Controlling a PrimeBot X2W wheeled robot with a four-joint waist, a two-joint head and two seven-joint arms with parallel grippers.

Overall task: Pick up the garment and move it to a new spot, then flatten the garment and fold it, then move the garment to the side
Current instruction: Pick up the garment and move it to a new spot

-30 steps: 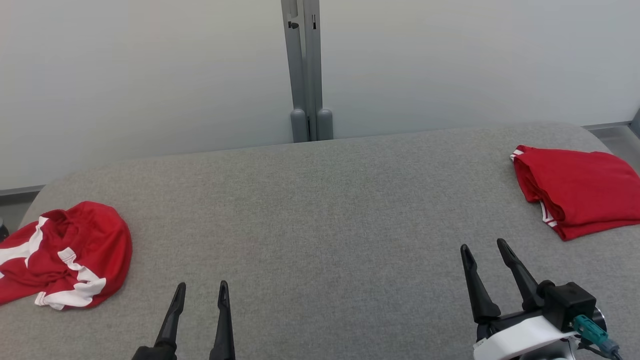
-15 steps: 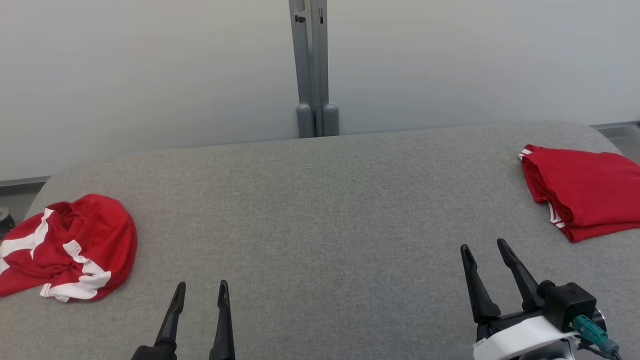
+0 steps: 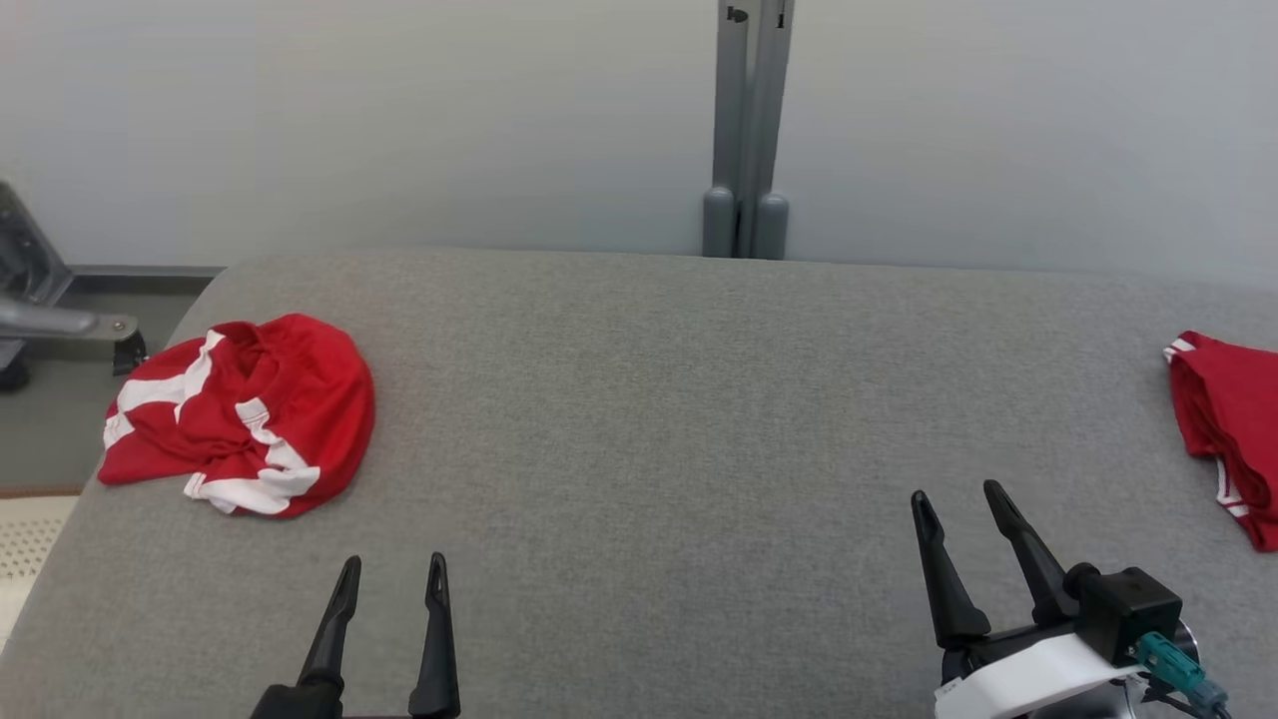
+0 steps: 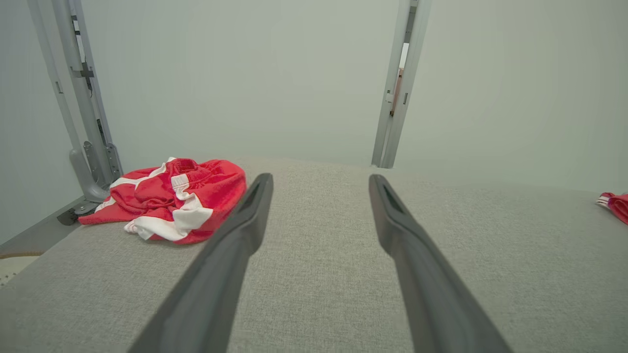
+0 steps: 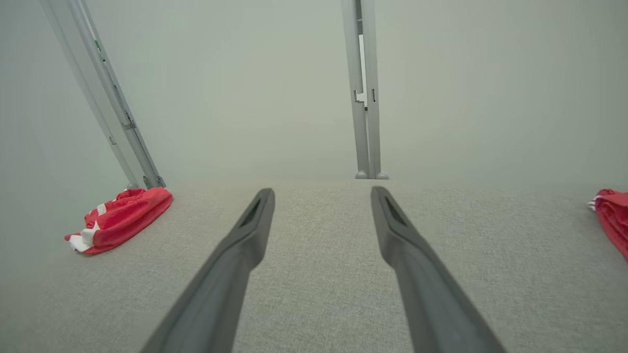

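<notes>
A crumpled red garment with white stripes [image 3: 245, 414] lies at the left end of the grey table [image 3: 639, 399], also seen as the garment [image 4: 171, 198] and the garment [image 5: 120, 218] in the wrist views. My left gripper [image 3: 392, 579] hovers open near the front edge, to the right of and nearer than the garment, apart from it. My right gripper [image 3: 957, 504] stands open at the lower right with nothing between its fingers. In the wrist views both the left gripper [image 4: 320, 184] and the right gripper [image 5: 321, 196] show empty.
A folded red garment [image 3: 1223, 439] lies at the table's right end, cut by the frame edge. A grey post [image 3: 747, 130] stands behind the table against the pale wall. A grey metal frame [image 3: 40, 310] stands on the floor beyond the left end.
The head camera has turned left, so the whole scene has slid right in the picture. Both grippers stay open but have shifted a little; neither garment has moved on the table.
</notes>
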